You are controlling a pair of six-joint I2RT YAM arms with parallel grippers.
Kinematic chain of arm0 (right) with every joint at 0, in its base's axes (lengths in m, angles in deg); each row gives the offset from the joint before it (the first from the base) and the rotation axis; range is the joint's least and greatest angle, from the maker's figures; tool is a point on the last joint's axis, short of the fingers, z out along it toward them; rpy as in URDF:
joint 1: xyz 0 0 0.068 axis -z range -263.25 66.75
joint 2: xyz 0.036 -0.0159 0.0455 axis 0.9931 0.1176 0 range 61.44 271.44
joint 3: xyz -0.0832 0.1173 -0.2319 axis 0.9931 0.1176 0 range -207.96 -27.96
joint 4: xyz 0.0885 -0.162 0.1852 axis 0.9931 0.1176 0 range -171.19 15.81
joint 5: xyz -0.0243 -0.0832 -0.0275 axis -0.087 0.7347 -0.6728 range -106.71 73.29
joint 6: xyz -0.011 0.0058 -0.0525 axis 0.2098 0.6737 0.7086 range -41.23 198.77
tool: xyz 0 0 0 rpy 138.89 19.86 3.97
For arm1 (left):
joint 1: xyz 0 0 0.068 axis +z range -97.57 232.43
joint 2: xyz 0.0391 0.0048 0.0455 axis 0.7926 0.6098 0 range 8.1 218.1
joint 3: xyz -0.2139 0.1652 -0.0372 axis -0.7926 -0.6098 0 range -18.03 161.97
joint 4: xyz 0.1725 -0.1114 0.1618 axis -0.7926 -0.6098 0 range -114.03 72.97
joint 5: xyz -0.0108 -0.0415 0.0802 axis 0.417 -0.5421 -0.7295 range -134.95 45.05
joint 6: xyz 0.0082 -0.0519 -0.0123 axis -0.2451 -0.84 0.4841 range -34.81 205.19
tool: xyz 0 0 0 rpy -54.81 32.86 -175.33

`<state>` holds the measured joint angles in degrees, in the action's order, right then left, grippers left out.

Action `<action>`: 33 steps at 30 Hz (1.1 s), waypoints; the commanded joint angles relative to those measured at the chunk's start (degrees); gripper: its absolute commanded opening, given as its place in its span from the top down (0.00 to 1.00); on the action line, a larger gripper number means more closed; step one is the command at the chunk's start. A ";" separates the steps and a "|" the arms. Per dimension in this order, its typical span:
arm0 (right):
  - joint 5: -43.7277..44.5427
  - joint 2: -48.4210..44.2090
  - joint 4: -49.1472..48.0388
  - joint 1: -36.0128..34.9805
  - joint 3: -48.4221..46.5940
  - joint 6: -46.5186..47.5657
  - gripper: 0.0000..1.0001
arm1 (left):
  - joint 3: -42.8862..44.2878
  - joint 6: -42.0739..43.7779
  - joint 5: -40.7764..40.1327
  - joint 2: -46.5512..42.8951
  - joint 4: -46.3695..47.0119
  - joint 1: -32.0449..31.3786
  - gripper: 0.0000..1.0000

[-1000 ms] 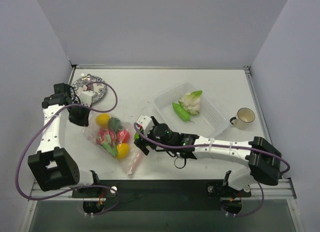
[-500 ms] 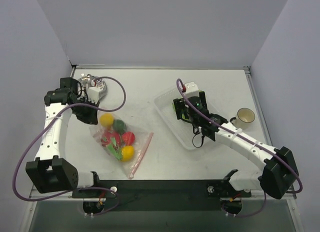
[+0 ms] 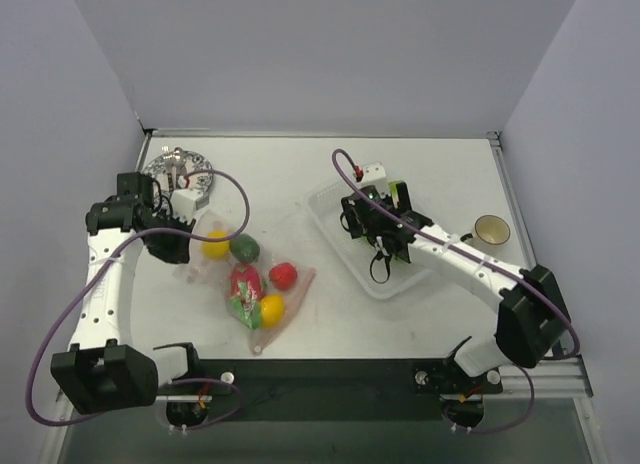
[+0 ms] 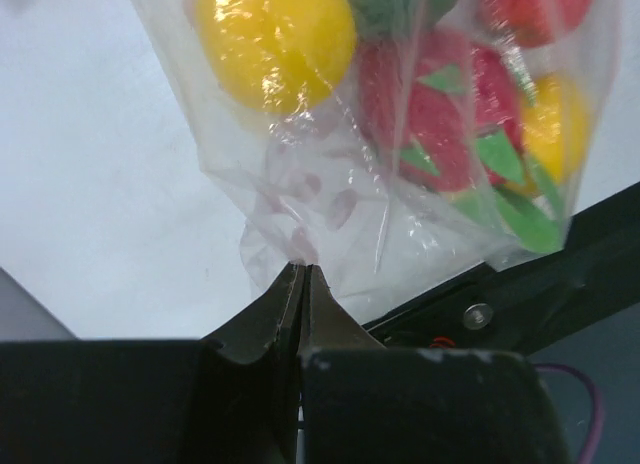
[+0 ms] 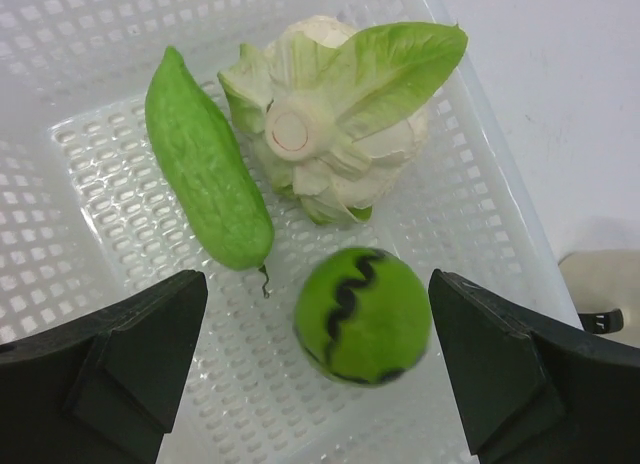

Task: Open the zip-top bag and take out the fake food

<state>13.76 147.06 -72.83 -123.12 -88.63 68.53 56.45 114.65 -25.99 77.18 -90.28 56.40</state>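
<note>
The clear zip-top bag lies left of centre, its pink zip strip toward the near edge. My left gripper is shut on the bag's far corner, as the left wrist view shows. Yellow, red and green fake food pieces hang in the bag. My right gripper is open over the white mesh tray. A green striped ball sits between its spread fingers, blurred and not gripped. A green pod and a white cauliflower lie in the tray.
A patterned plate sits at the far left, just beyond my left gripper. A cream cup stands right of the tray. The table's black front rail runs below the bag in the left wrist view.
My right arm moved from the bag's mouth to over the tray, and the green striped ball now lies there. My left gripper shifted the bag's corner, and the pieces slid toward the zip end.
</note>
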 commanded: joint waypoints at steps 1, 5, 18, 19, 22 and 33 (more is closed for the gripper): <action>4.14 -8.35 1.83 -4.49 0.81 1.01 0.00 | -9.51 5.26 -8.14 0.70 9.96 8.39 1.00; 3.11 -13.28 1.67 -11.68 2.91 2.85 0.00 | -16.45 8.33 -13.85 3.87 20.13 11.24 1.00; -15.88 -10.84 -28.91 -31.57 24.10 8.48 0.00 | -28.68 7.82 -24.93 9.94 37.57 4.31 1.00; -18.85 -8.65 -29.88 -32.10 23.84 9.44 0.00 | -29.21 7.29 -25.72 9.59 37.83 3.34 1.00; -23.68 -4.78 -34.63 -32.98 22.87 11.10 0.00 | -30.53 6.15 -26.43 9.67 38.45 0.69 1.00; -36.98 7.61 -38.59 -32.98 15.40 13.93 0.00 | -31.24 5.53 -26.26 10.99 38.54 -0.01 1.00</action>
<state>-17.42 152.13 -106.45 -156.06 -70.05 81.30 25.44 121.14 -52.26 87.78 -53.76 56.59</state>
